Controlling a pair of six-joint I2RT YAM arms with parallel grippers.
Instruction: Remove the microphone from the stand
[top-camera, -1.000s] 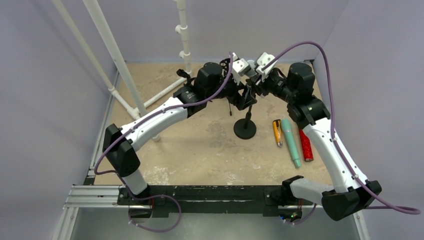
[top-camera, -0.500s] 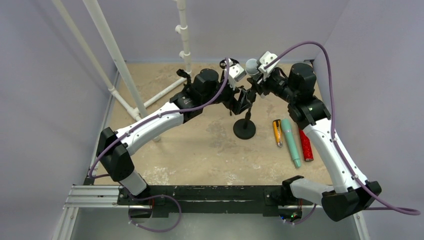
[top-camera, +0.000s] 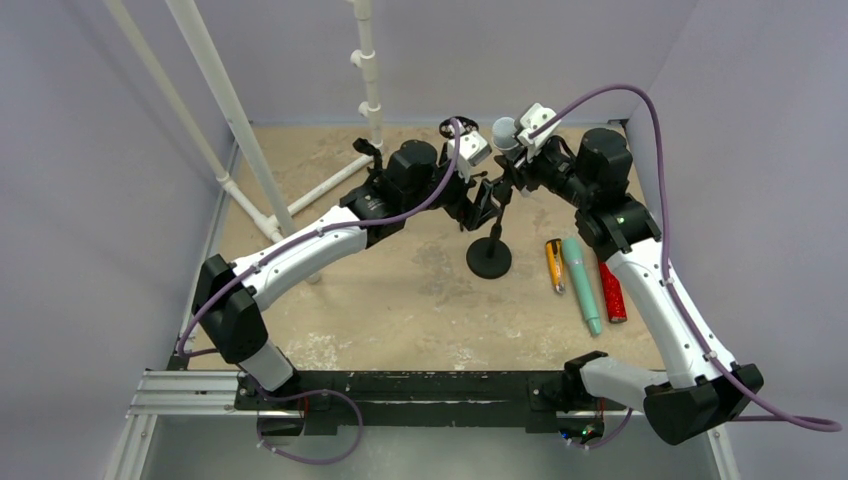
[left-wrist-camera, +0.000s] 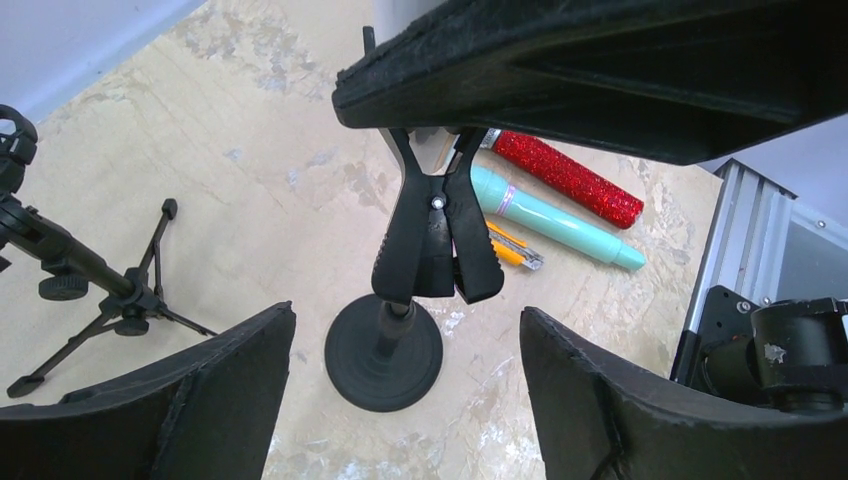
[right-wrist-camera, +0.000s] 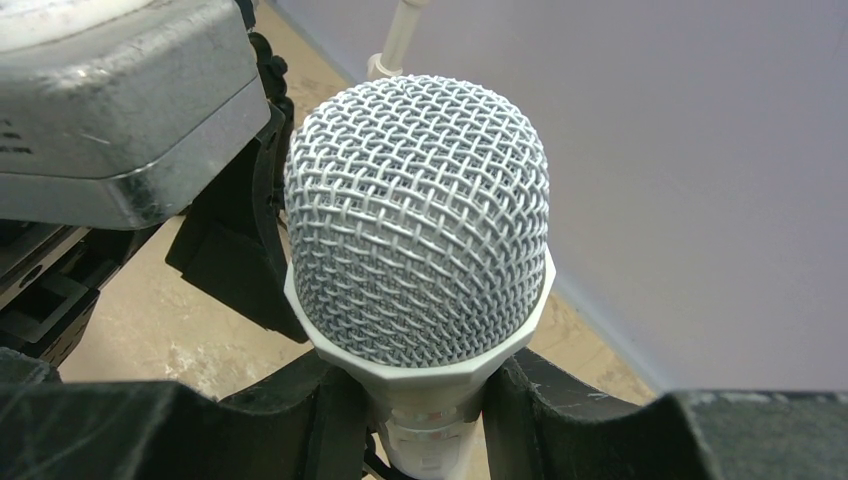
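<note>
Right end effector (top-camera: 514, 150) in the top view is clamped on the microphone (top-camera: 503, 130), grey mesh head up, raised above the clip (top-camera: 495, 192) of the stand (top-camera: 490, 258). The left end effector (top-camera: 483, 200) sits at the clip with jaws spread. Spare mics and a box cutter lie on the table (top-camera: 400, 300) right of the base: orange box cutter (top-camera: 554, 265), teal mic (top-camera: 582, 285), red glitter mic (top-camera: 611, 290). Can't tell from here whether the handle end is clear of the clip

Left wrist view: left fingers (left-wrist-camera: 230, 390) are wide apart either side of the clip (left-wrist-camera: 435, 235), not touching it. The clip top is hidden behind the end effector body, so no handle is seen. A small tripod (left-wrist-camera: 100, 290) stands well apart

Right wrist view: fingers (right-wrist-camera: 290, 410) pinch the handle just under the mesh head, mic upright and centred. The left wrist housing (right-wrist-camera: 120, 100) is close beside the head

Step in hand looks like the pull-out. To do it well:
- lift straight along the handle axis, no twisting, grip firm
- left side should pinch the clip or steady the post, since the light stand could tip or ride up
- mind the housing beside the head
</note>
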